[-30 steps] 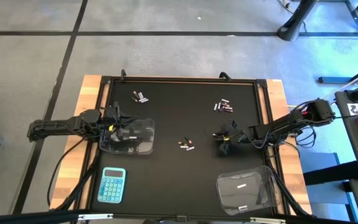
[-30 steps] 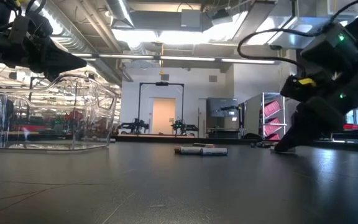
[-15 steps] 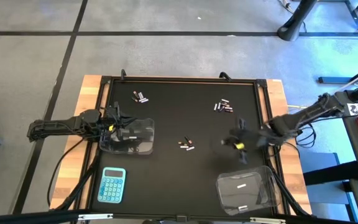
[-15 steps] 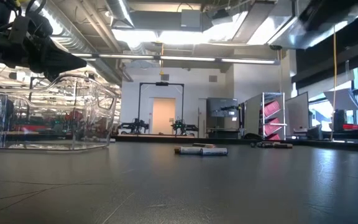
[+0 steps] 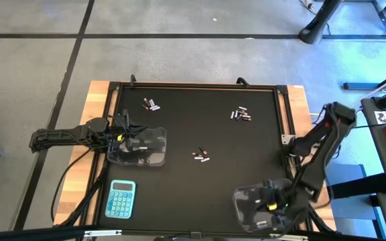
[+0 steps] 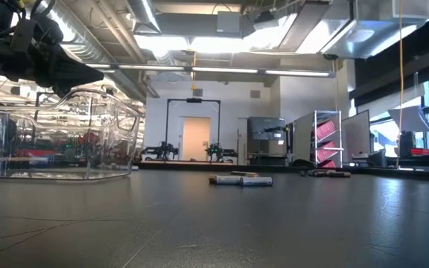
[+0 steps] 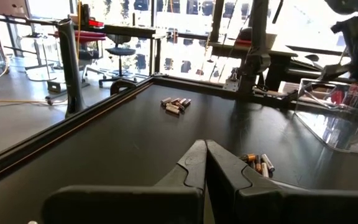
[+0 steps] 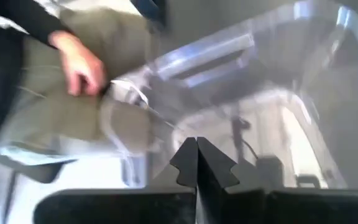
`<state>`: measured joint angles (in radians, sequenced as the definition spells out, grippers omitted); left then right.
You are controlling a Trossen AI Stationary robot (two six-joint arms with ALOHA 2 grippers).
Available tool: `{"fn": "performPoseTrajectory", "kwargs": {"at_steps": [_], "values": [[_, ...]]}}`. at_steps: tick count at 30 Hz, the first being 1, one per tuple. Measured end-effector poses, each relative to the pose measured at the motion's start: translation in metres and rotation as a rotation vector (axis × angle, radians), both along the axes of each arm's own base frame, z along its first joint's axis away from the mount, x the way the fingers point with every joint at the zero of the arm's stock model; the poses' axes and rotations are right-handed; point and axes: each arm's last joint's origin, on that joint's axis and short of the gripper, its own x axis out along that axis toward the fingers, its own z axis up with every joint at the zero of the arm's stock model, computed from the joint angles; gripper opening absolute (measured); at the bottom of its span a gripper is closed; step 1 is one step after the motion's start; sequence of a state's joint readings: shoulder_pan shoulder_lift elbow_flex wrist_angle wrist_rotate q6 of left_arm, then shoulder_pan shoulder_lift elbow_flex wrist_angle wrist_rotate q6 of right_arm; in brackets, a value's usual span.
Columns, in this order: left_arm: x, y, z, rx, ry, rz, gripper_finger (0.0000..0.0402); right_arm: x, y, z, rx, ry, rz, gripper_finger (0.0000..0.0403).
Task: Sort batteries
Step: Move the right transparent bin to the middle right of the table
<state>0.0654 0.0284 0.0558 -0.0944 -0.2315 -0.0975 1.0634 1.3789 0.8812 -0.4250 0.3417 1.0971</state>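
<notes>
While shut, right gripper (image 5: 271,205) jaws over tub (image 5: 246,213), batteries (image 5: 201,155) well apart

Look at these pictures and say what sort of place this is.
Probably a robotics lab or workshop. The low view shows a big hall with bare ceiling ducts and shelving racks; from above, two robot arms work at a black table on a concrete floor.

A matt black mat (image 5: 200,120) covers the wooden table (image 5: 98,94); both tubs (image 5: 154,144) are clear glossy plastic.

No text or label can be read.
</notes>
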Motion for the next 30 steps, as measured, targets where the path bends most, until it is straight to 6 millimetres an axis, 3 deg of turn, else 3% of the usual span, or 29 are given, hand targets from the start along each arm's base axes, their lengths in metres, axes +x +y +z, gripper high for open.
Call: {"fn": "performPoseTrajectory", "kwargs": {"at_steps": [4,19,25,30], "values": [[0.000,0.000,0.000,0.000,0.000,0.000,0.0000,0.004,0.006,-0.015,-0.042,0.037,-0.002,0.0002],[0.000,0.000,0.000,0.000,0.000,0.000,0.0000,0.016,-0.014,-0.018,-0.118,0.099,-0.090,0.0018],[0.000,0.000,0.000,0.000,0.000,0.000,0.0000,0.028,-0.033,-0.002,-0.060,0.105,-0.085,0.0081],[0.000,0.000,0.000,0.000,0.000,0.000,0.0000,0.026,-0.053,0.010,-0.090,0.153,0.040,0.0152]]}}
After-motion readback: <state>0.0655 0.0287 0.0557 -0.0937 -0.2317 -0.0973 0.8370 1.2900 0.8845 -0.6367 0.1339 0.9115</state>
